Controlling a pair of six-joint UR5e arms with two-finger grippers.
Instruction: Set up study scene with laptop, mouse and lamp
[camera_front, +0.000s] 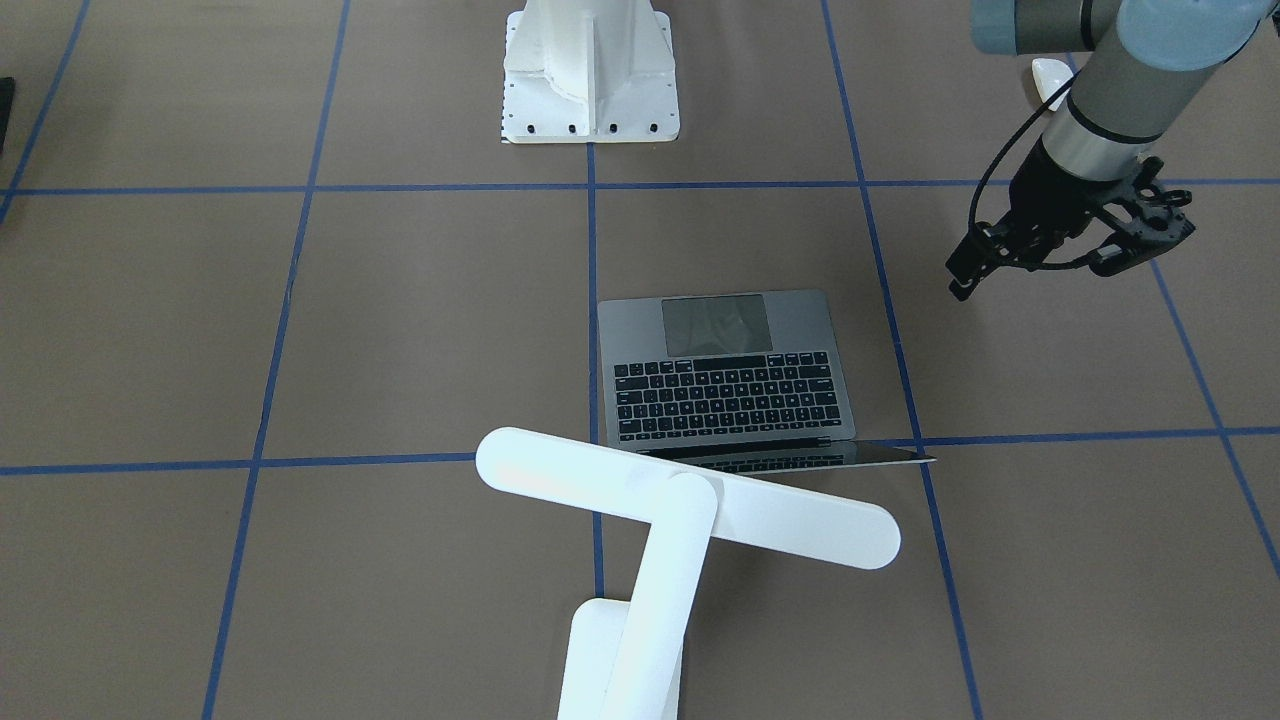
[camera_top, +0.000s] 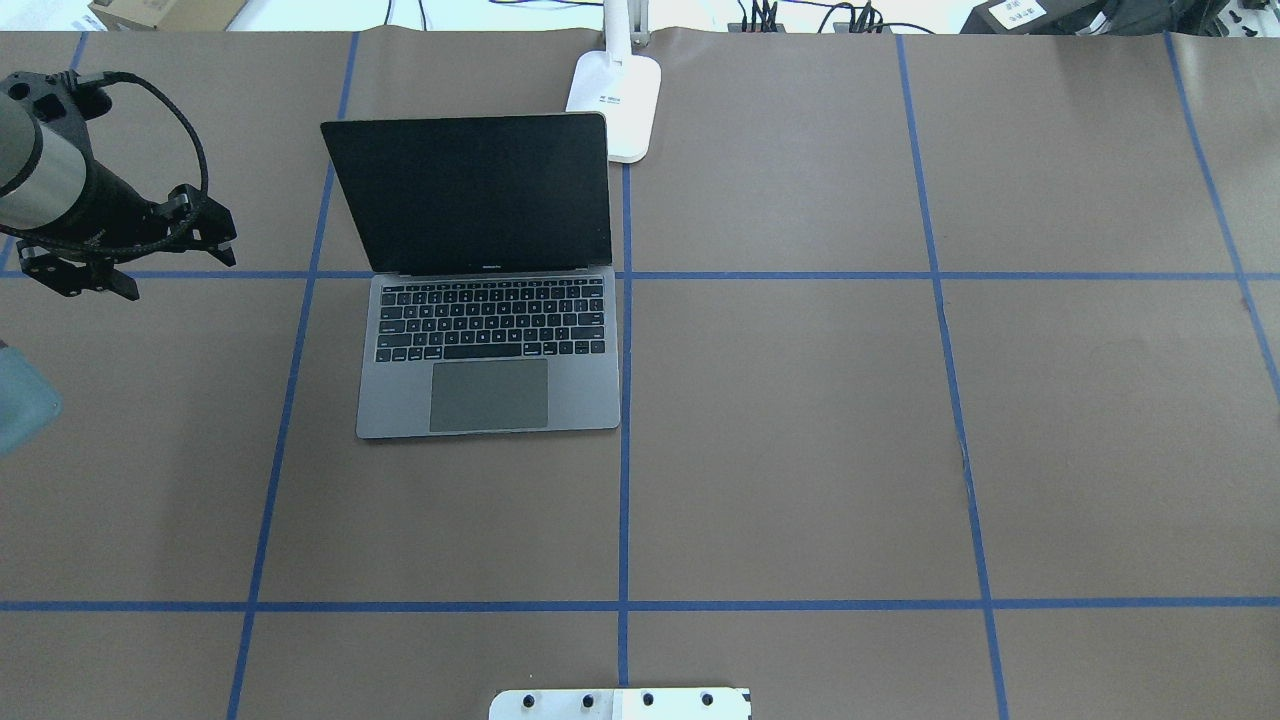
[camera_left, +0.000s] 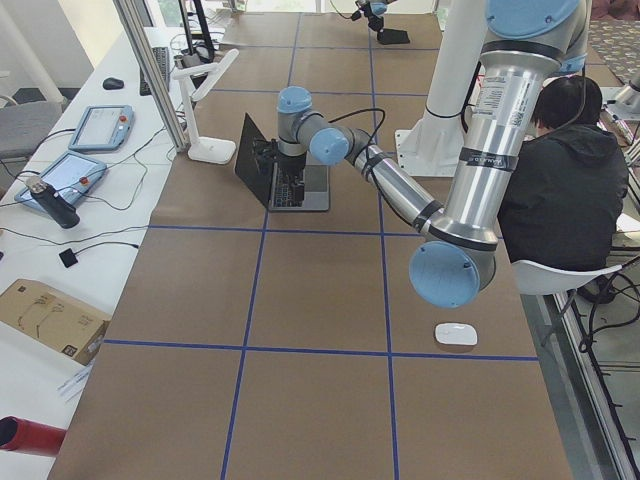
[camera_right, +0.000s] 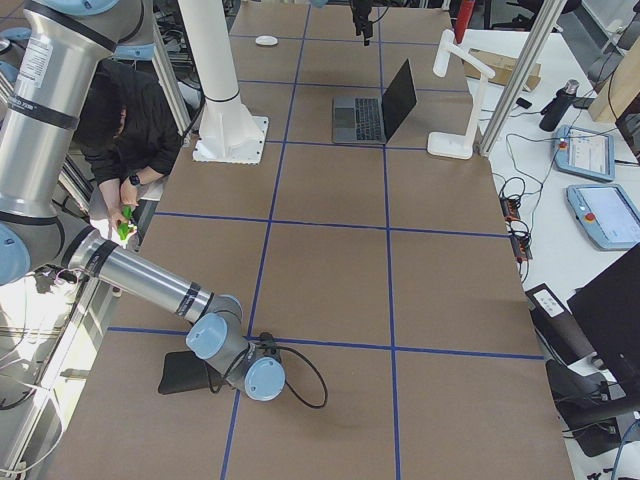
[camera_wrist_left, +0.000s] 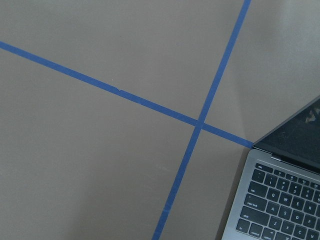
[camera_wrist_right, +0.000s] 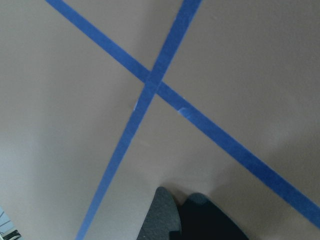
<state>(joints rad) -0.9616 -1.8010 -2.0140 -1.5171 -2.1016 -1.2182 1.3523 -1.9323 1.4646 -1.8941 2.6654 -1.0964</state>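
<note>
White glossy mouse (camera_left: 456, 334), small oval, lies flat by the robot-side table edge, well apart from the open laptop (camera_top: 488, 350). We judge it light, hard and slippery, so pinch low across its narrow sides. Left gripper (camera_top: 130, 255) hovers empty beside the laptop; for it and the right gripper (camera_right: 212, 374) we cannot tell apart or together

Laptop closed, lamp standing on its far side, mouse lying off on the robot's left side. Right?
No: the laptop is open, lid up and keyboard showing, as the overhead exterior view shows. The lamp does stand on its far side, and the mouse lies off on the robot's left side.
</note>
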